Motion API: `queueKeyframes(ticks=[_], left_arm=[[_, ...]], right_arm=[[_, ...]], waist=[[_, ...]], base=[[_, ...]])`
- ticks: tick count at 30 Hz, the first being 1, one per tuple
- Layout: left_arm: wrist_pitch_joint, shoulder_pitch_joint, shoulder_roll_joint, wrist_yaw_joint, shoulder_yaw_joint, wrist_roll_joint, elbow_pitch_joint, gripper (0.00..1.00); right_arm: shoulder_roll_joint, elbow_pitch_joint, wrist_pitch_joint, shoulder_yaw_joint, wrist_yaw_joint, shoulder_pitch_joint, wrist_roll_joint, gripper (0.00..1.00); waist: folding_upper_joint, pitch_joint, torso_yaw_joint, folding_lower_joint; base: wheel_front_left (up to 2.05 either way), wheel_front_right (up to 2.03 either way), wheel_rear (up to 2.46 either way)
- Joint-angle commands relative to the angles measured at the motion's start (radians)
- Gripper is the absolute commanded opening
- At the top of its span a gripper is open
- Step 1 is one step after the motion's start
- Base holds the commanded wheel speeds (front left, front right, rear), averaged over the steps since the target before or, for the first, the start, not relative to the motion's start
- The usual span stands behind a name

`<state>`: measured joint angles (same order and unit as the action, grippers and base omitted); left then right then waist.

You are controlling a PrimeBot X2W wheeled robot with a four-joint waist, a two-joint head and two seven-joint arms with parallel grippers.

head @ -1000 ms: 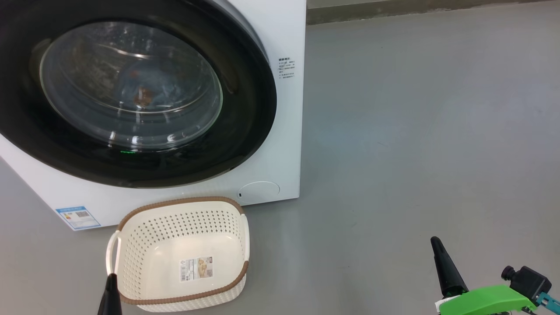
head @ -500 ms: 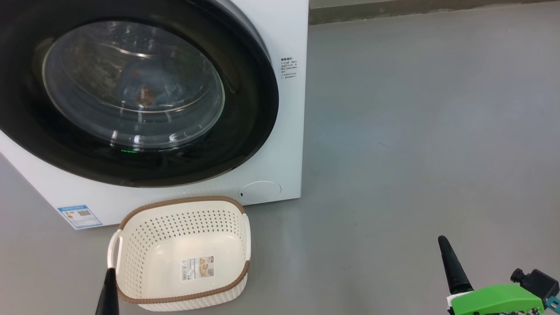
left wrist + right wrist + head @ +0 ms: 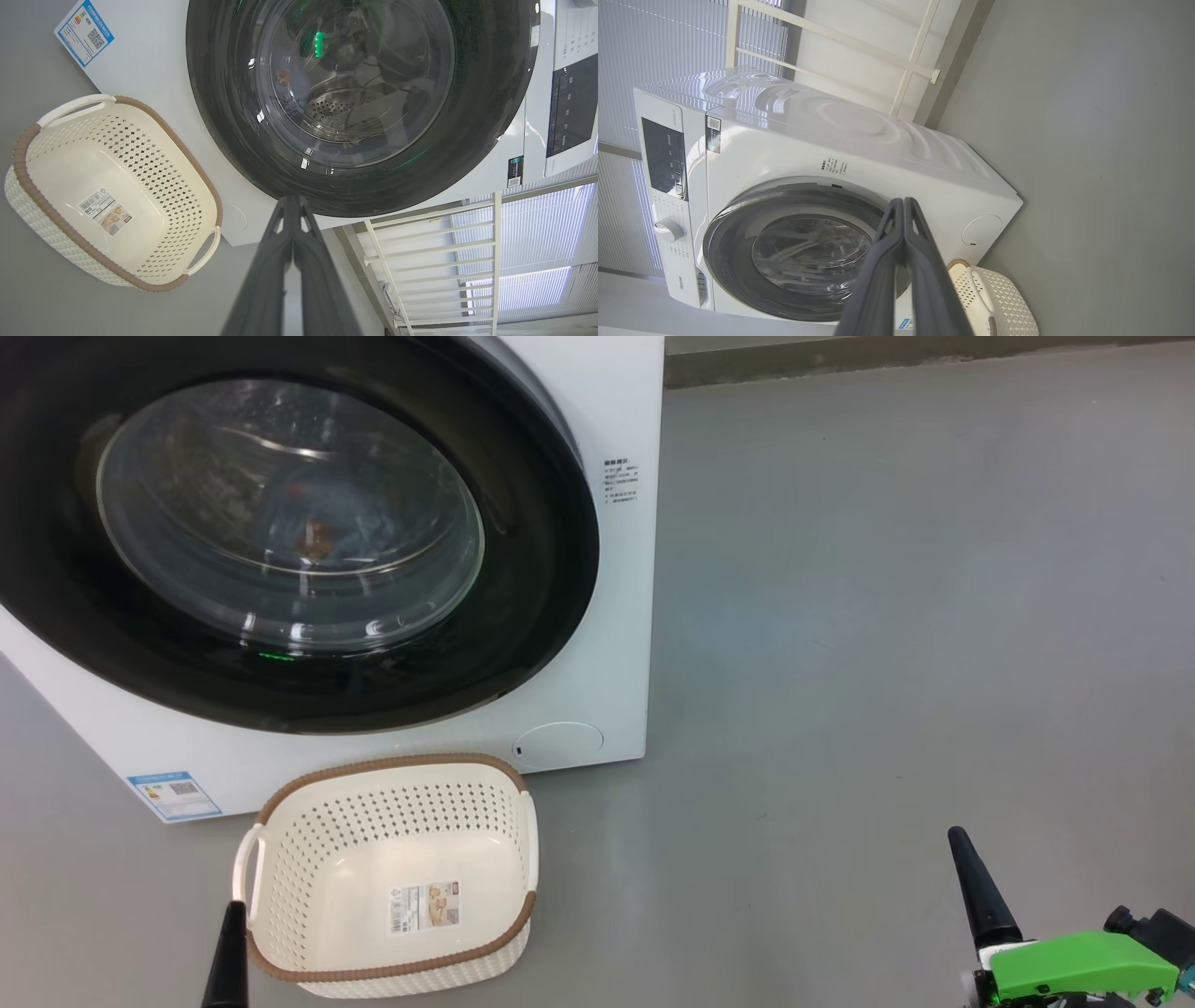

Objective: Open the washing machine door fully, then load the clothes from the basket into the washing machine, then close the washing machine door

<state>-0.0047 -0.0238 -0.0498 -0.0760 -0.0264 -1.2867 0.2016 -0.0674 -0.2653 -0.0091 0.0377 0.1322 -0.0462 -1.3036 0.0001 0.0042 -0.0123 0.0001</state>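
Observation:
The washing machine [image 3: 616,616] is a big white box, and the washing machine door [image 3: 537,569] lies shut against its front. Through the glass bowl, bluish clothes [image 3: 322,537] with an orange-brown spot lie in the drum. The cream basket [image 3: 373,807] stands on the floor before the machine, empty apart from a label sticker. My left gripper [image 3: 231,913] is shut at the basket's near left corner, pads together in the left wrist view [image 3: 292,200]. My right gripper [image 3: 960,845] is shut over bare floor far to the right, its fingers [image 3: 903,201] closed.
Grey floor [image 3: 887,616] spreads to the right of the machine. A wall base [image 3: 887,355] runs along the back. White railings [image 3: 430,261] and blinds stand behind the machine. A round flap [image 3: 560,744] sits at the machine's lower right.
My right gripper has drifted to the right and its green mount has risen slightly in the head view. The picture has shifted slightly right. Door and basket look unchanged; my left gripper has moved slightly up in the view.

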Motion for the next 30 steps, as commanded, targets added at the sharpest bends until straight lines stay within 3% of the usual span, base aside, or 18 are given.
queueKeyframes(ticks=[1,30], left_arm=[[0.006,0.056,-0.018,-0.017,-0.027,-0.026,-0.014,0.00],[0.089,0.126,-0.022,-0.053,-0.056,-0.331,0.039,0.00]], right_arm=[[-0.010,0.024,0.006,-0.012,-0.001,-0.041,-0.026,0.00],[-0.007,0.023,0.091,0.040,-0.001,-0.058,-0.317,0.00]], waist=[[-0.0001,0.000,0.000,0.0000],[-0.0001,-0.001,0.012,0.0000]], base=[[0.00,0.00,0.00],[0.00,0.00,0.00]])
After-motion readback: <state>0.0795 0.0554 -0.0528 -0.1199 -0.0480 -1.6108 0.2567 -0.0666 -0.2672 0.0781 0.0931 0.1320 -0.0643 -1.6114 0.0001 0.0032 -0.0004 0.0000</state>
